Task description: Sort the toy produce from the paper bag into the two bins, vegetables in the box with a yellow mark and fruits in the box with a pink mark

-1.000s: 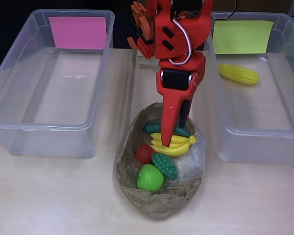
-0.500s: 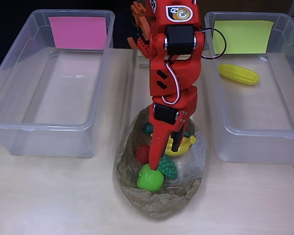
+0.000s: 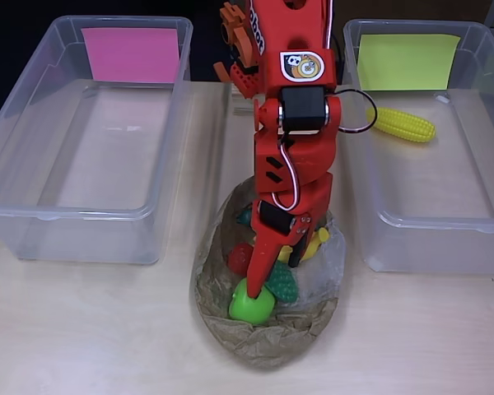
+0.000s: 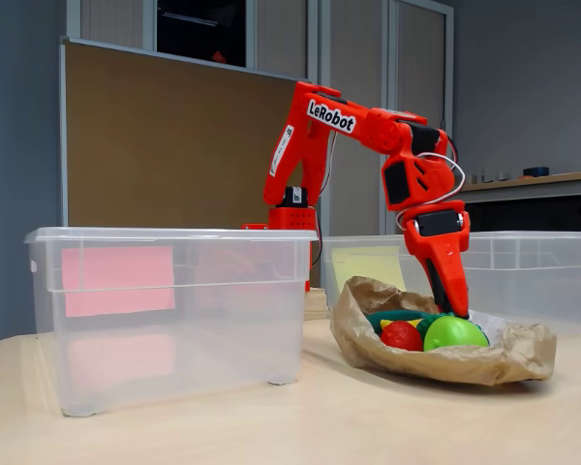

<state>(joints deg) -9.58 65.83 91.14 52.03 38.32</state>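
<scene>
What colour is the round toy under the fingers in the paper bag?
Bright green; the round toy shows best in the overhead view.

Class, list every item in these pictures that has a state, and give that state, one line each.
Pink-marked bin: empty.
Yellow-marked bin: holds a toy corn cob.
Paper bag: open, holding toys.
Green apple: in the bag, gripper tip on it.
Gripper: jaws part open.
</scene>
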